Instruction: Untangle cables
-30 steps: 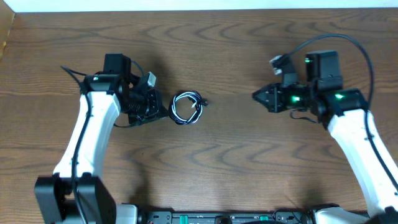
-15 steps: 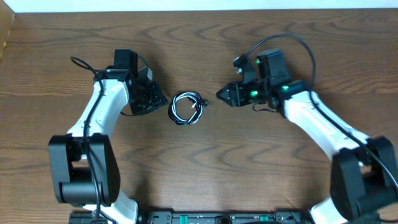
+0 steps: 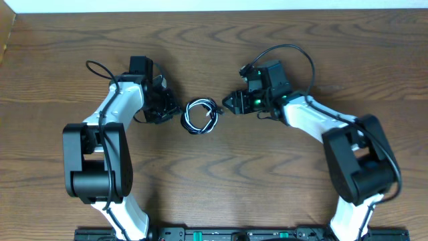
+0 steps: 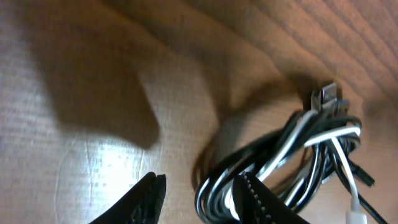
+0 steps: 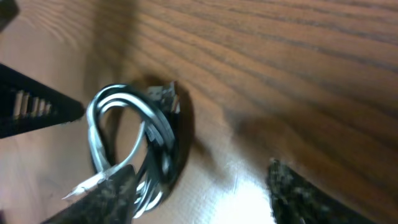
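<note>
Brown wood-grain table (image 3: 281, 181), bare apart from the work (a pale strip runs along its far edge). Left gripper (image 4: 200, 186) is low over the wood, jaws parted with a clear gap. The near rim of the coil sits in that gap at the tips; contact with either finger cannot be told. Just beyond the tips are the cables (image 4: 292, 155), one tight flat coil. The black cord (image 4: 249, 163) and white cord (image 4: 323, 134) run side by side through the same loops and cross on the far side, where a small metal plug (image 4: 328, 94) sticks up. Right gripper (image 5: 199, 186) faces the coil from the opposite side, jaws spread wide, holding nothing. The coil lies ahead of its tips and off toward one finger, not between them. From overhead the coil lies between the two sets of fingertips, the left tips just beside it and the right tips near its plug side. Progress, as judged: nothing is separated yet. Both cords share one bundle, no end is drawn free, and no strand is lifted, so only the approach is done. What is left is to take hold of one cord or end with each gripper, work the loops apart, and lay the two cords well apart.
</note>
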Controlling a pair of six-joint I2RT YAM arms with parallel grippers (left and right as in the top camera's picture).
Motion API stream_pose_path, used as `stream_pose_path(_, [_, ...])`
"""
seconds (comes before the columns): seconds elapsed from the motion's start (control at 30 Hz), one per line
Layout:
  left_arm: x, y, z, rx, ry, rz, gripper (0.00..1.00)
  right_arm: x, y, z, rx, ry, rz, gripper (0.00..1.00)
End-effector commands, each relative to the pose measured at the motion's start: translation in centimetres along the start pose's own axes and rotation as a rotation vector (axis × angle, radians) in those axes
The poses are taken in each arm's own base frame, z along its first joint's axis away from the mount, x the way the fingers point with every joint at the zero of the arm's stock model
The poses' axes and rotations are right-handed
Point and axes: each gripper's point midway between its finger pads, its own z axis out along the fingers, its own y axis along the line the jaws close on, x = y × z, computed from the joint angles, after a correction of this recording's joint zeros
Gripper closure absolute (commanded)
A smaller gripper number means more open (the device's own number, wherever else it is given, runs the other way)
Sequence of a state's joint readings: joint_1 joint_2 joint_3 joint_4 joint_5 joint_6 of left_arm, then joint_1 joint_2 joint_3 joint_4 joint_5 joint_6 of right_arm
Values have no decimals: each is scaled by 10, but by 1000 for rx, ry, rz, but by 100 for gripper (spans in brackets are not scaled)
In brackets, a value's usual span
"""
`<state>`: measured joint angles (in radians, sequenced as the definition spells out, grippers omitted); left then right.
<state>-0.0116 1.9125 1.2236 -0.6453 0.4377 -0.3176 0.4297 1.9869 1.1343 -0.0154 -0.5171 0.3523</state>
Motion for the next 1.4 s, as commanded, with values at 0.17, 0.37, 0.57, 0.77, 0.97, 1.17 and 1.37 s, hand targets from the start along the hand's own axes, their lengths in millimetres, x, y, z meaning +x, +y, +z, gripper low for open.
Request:
stream_pose_path(0.17, [-11,8,17,-20,-37,9,59,4,-26,49,96,-65,-22,33])
stream_pose_path(0.37, [-16,9,24,-3,-77,26,59,1,-67,60,292,-142,-28,39])
stream_pose_path(0.57, [-25,2,28,8,-129,63,59,-10,-102,45,352,-175,25,41])
stream_pose_path(0.77, [-40,15,27,-155,-228,96,60,-21,-119,47,279,-229,86,30])
stream_pose_path(0.97, [-50,6,32,-163,-307,104,60,-42,-124,52,159,-360,170,28])
stream_pose_path(1.17, [-54,9,36,-208,-341,114,60,-59,-104,52,57,-396,148,23])
stream_pose_path(1.37, [-49,8,39,-202,-323,100,60,-49,-66,68,-66,-273,73,20])
